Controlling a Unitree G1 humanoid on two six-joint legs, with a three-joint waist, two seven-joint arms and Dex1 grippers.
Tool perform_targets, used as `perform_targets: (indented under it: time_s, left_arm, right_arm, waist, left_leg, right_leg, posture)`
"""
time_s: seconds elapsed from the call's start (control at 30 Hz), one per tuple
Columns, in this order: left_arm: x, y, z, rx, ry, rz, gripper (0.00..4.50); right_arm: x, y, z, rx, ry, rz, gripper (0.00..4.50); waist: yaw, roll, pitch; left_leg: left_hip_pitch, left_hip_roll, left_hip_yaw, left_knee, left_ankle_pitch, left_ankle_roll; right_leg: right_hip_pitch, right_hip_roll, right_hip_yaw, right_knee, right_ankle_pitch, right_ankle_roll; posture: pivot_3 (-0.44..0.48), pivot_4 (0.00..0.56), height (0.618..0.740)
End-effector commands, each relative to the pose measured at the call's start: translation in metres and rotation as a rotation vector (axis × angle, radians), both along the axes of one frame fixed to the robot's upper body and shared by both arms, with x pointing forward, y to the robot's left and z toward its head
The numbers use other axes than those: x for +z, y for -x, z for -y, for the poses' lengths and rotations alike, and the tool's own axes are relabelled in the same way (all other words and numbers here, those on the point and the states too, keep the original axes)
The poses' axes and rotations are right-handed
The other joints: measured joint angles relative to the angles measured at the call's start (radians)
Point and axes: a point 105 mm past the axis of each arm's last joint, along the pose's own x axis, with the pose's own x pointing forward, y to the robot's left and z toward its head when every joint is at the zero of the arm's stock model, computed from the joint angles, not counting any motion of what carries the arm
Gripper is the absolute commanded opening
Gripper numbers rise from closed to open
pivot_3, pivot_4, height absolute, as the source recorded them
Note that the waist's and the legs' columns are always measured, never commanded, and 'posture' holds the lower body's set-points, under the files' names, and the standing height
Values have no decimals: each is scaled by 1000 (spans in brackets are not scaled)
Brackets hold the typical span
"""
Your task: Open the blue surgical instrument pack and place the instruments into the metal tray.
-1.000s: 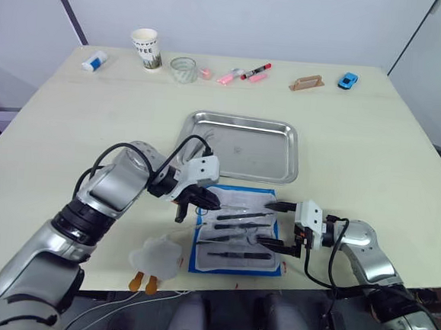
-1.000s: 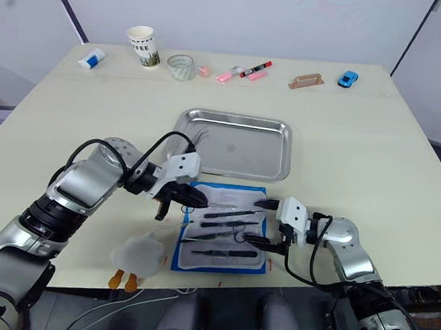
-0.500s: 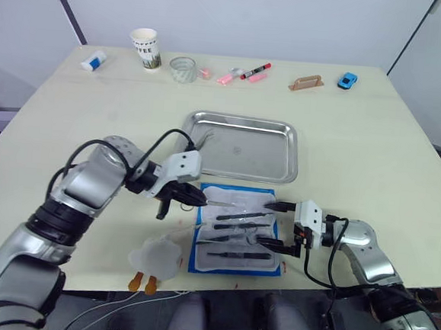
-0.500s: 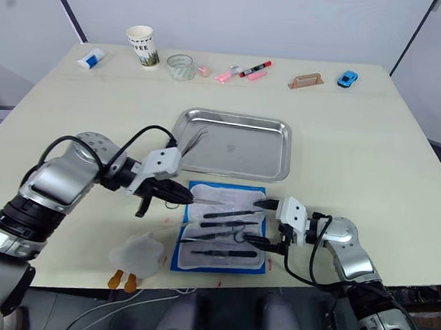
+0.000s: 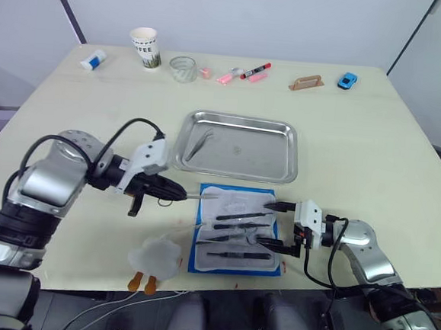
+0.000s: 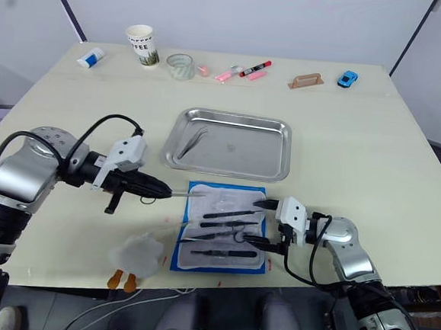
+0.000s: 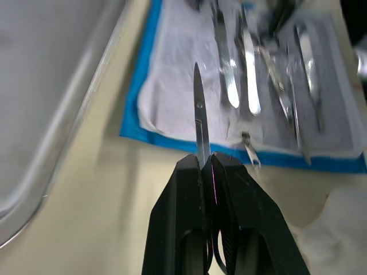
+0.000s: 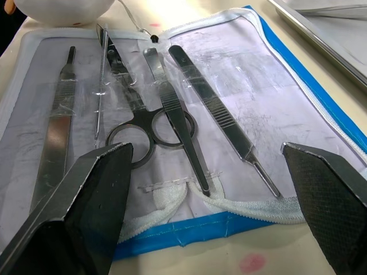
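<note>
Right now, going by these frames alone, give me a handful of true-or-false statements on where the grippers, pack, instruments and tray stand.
1. The left gripper is shut on a slim silver instrument. True.
2. The metal tray holds no instruments. False: one slim tool lies near its left end.
3. The blue surgical instrument pack lies open on the table. True.
4. The right gripper is clamped on the ring-handled scissors. False: its fingers are spread wide at the pack's right edge, holding nothing.
5. The pack sits inside the tray. False: it lies on the table, on the robot's side of the tray.
</note>
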Motion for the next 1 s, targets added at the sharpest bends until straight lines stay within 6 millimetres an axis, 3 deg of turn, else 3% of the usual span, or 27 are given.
perform_targets:
  time_s: [0.03, 0.37, 0.47, 0.6, 1.0]
  left_arm:
    - [24, -18, 12, 133, 110, 117, 64]
    - [40, -61, 31, 527, 275, 198, 64]
    - [37, -82, 34, 725, 286, 230, 64]
    - [26, -96, 31, 883, 239, 253, 64]
    - [-3, -110, 38, 989, 165, 193, 64]
  right_arm:
    - [-57, 16, 14, -52, 174, -173, 4500]
    - [-58, 16, 14, -50, 179, -174, 4500]
    - [-58, 15, 13, -52, 177, -171, 4500]
    - [-58, 14, 13, -51, 179, -169, 4500]
    - [-58, 13, 13, -53, 181, -165, 4500]
  waist:
    - [1, -1, 0]
    - [0, -3, -1]
    - [2, -7, -3]
    - [-4, -8, -4]
    - [-1, -8, -4]
  left_leg:
    - [0, 0, 0, 0, 0, 0]
    - [0, 0, -1, 0, 0, 0]
    - [0, 0, -2, 1, 0, 0]
    - [1, 0, -2, 0, 0, 0]
    - [1, 0, -3, 0, 0, -1]
  right_leg:
    - [0, 0, 0, 0, 0, 0]
    - [1, 1, 0, 0, 3, 2]
    - [2, 1, -1, 0, 3, 2]
    - [2, 2, 1, 0, 4, 2]
    - [2, 2, 0, 0, 5, 0]
  posture:
    - [0, 150, 737]
    - [0, 150, 737]
    - [0, 150, 737]
    - [0, 150, 737]
    - [0, 150, 737]
